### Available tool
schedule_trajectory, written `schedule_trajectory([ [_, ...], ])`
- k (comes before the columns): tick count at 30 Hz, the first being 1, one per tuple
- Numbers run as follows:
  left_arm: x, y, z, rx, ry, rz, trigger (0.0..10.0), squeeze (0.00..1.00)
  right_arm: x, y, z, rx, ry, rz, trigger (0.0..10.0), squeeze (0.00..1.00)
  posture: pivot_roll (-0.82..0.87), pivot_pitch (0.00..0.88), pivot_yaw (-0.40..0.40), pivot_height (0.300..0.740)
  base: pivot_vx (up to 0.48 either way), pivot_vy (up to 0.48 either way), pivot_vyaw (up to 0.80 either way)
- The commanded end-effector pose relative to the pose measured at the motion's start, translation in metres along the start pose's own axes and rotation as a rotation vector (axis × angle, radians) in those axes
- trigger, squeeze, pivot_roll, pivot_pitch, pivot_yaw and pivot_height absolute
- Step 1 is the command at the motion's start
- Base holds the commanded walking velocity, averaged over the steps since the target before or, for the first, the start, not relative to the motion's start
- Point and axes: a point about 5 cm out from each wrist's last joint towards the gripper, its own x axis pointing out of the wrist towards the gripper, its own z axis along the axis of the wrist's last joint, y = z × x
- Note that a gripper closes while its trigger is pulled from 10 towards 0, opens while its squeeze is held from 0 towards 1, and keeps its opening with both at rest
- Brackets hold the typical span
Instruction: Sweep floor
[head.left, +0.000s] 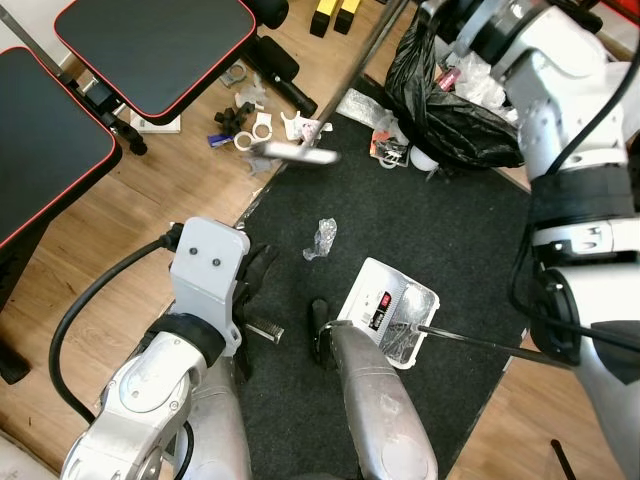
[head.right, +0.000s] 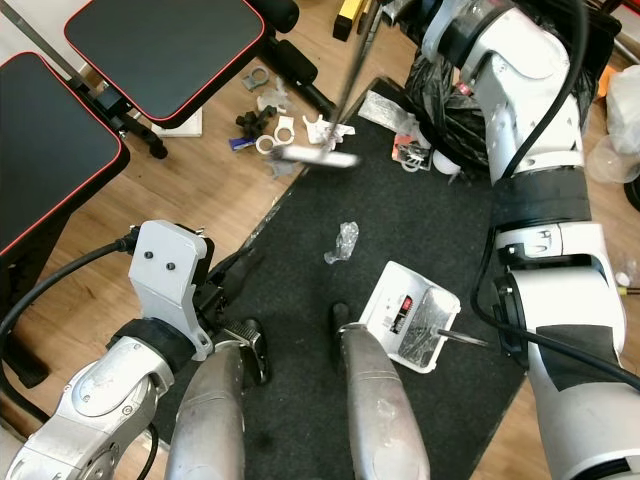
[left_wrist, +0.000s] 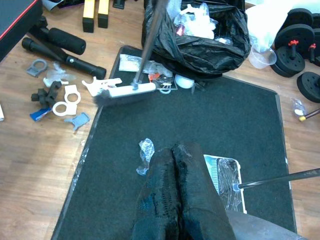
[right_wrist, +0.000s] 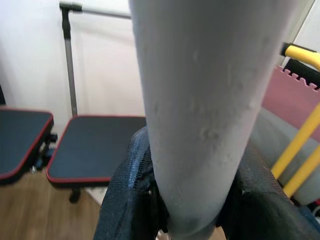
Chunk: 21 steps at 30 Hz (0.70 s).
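The right claw (right_wrist: 192, 205) is clenched round the broom handle (right_wrist: 195, 100); the left claw (left_wrist: 176, 200), pressed closed and empty, hangs over the black mat (head.left: 420, 220). The broom head (head.left: 300, 153) sits at the mat's far-left edge. It should pull in short strokes toward the dustpan (head.left: 392, 310), catching the crumpled wrapper (head.left: 320, 238). The left wrist view reveals dumbbells (left_wrist: 300, 55) beyond the bin bag (left_wrist: 200, 35).
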Motion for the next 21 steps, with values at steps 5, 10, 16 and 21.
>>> schedule_trajectory([
  [5,-0.003,-0.003,-0.005,-0.015,0.024,-0.012,10.0,0.0,-0.013,0.027,-0.028,0.087,0.092,0.125,10.0,0.0,-0.14,0.48,-0.182,0.74,0.0,0.0,0.0],
  [10,-0.002,-0.003,-0.005,-0.016,0.023,-0.012,10.0,0.0,-0.021,0.033,-0.034,0.12,0.14,0.182,10.0,0.0,-0.14,0.479,-0.182,0.74,0.0,0.0,0.0],
  [16,-0.001,-0.003,-0.005,-0.017,0.021,-0.01,10.0,0.0,-0.036,0.041,-0.036,0.165,0.232,0.325,10.0,0.0,-0.15,0.474,-0.187,0.74,0.0,0.0,0.0],
  [21,-0.001,-0.003,-0.005,-0.017,0.02,-0.009,10.0,0.0,-0.047,0.045,-0.031,0.208,0.295,0.428,10.0,0.0,-0.16,0.471,-0.188,0.74,0.0,0.0,0.0],
])
